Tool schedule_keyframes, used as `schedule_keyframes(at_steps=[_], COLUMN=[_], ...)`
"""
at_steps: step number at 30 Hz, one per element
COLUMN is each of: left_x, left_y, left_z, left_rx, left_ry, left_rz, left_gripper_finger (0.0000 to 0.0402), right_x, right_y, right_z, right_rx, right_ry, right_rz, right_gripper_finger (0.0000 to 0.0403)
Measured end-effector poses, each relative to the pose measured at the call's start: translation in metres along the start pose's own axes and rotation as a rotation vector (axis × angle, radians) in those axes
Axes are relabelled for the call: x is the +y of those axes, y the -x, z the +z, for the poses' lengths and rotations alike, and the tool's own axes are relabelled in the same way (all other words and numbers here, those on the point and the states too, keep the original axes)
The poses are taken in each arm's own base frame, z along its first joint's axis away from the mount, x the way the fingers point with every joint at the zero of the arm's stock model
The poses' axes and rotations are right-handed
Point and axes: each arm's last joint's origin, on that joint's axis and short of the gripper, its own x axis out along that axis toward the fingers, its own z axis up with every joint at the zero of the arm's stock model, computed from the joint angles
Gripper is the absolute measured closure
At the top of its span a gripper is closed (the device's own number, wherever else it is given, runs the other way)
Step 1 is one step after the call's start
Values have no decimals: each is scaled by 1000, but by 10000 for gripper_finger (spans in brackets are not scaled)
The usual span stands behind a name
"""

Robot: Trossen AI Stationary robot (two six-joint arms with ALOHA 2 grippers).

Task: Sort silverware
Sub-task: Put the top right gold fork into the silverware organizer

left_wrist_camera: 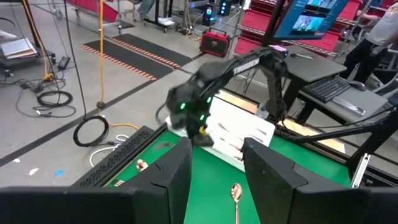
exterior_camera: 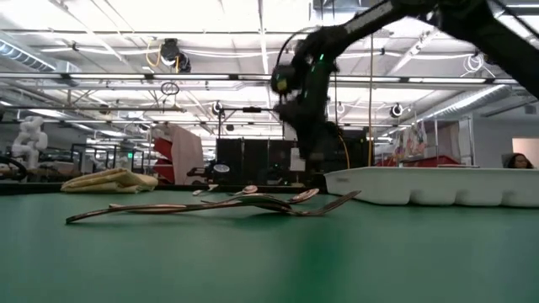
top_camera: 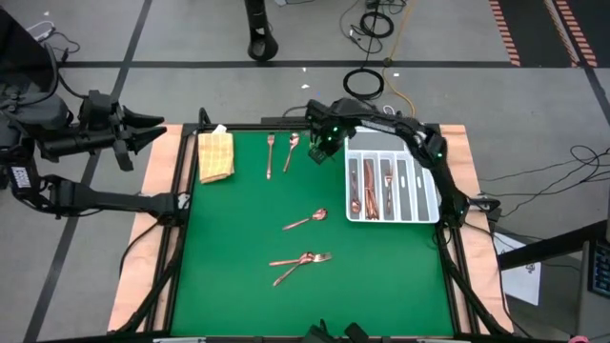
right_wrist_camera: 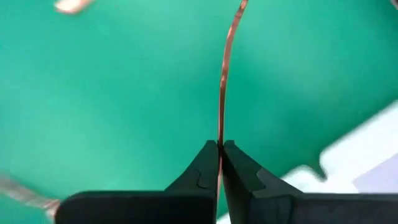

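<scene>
right gripper (right_wrist_camera: 219, 149) pinched on a copper utensil (right_wrist_camera: 222, 81) beside the white tray (top_camera: 419, 205) – left gripper (left_wrist_camera: 214, 158) parted, empty, off the table's left edge

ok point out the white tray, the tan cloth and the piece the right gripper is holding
white tray (top_camera: 431, 195): high view, its right-hand rim
tan cloth (top_camera: 215, 155): high view, middle of the folded cloth
held silverware piece (right_wrist_camera: 225, 68): right wrist view, its thin copper handle above the gripper

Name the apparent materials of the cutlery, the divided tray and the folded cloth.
Cutlery: probably polished metal with a copper or rose-gold finish; it looks slim and shiny.
Divided tray: likely white plastic; smooth, moulded compartments.
Folded cloth: tan woven fabric, matte, apparently coarse.
</scene>
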Motion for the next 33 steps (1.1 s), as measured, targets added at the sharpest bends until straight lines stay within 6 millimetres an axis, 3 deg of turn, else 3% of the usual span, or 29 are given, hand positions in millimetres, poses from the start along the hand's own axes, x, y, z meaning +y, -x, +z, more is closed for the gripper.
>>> schedule_keyframes(at_steps=[5, 10, 12, 15, 19, 24, 29, 33], left_x=[0, 0, 0, 0, 0, 0, 0, 0], left_y=[0, 0, 0, 0, 0, 0, 0, 0], left_z=[0, 0, 0, 0, 0, 0, 0, 1], left_rx=[0, 0, 0, 0, 0, 0, -1, -13], left_ry=[3, 3, 2, 2, 2, 2, 3, 10], left_rz=[-1, -1, 0, -1, 0, 0, -1, -4], left_gripper_finger=[254, 254, 254, 254, 254, 254, 254, 254], right_x=[3, -4, -13, -24, -38, -51, -59, -64], right_y=[77, 167, 191, 206, 194, 155, 111, 82], right_z=[-21, -68, -93, -134, -189, -248, -286, -305], right_rx=[-138, -344, -404, -455, -507, -596, -627, -579], right_ry=[-2, -51, -98, -199, -337, -521, -643, -708], right_rz=[64, 30, 49, 59, 128, 272, 404, 445], right_gripper_finger=[403, 403, 403, 403, 403, 403, 403, 403])
